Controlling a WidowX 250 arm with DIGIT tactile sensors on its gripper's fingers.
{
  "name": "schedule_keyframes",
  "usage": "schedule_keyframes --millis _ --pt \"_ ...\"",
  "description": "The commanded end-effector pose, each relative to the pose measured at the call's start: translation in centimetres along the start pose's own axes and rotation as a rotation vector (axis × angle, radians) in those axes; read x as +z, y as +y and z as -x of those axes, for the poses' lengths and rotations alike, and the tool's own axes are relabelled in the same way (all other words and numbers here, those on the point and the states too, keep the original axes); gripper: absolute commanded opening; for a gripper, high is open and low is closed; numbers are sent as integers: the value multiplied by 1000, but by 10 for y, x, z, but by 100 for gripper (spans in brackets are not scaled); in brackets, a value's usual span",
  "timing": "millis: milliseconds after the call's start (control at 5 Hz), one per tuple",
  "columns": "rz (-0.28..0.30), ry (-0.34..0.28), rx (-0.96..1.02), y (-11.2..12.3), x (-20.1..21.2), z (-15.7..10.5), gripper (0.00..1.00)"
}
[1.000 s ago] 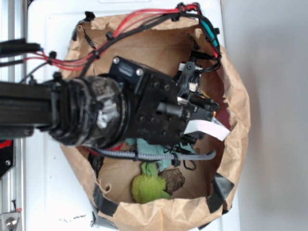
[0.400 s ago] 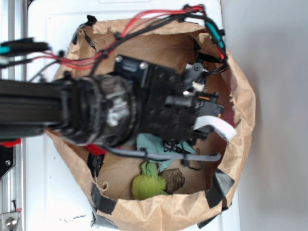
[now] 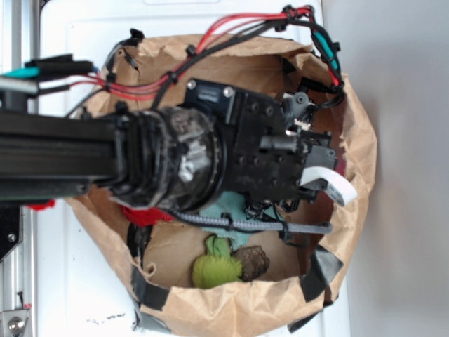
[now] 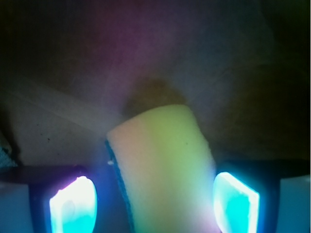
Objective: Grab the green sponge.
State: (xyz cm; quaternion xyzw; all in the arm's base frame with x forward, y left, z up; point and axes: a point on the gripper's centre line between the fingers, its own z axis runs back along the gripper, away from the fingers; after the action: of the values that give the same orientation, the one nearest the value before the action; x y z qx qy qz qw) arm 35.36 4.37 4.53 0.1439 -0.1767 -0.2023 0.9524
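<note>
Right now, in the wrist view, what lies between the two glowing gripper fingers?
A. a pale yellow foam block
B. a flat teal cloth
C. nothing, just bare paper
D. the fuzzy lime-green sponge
A: the wrist view shows a pale yellow foam block between the glowing fingers, while the fuzzy lime-green sponge lies apart near the brown paper bag's lower edge in the exterior view.
</note>
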Motion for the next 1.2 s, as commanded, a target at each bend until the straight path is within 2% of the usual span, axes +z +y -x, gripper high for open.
schedule_keyframes --millis 0,200,600,800,1000 --pt "44 33 -47 10 2 -13 100" --pt "30 32 -45 5 -4 -12 0" --pt "-1 -1 -42 4 -4 -11 0" --pt "1 -3 -36 4 -3 -11 0" --pt "24 45 16 5 4 -9 0"
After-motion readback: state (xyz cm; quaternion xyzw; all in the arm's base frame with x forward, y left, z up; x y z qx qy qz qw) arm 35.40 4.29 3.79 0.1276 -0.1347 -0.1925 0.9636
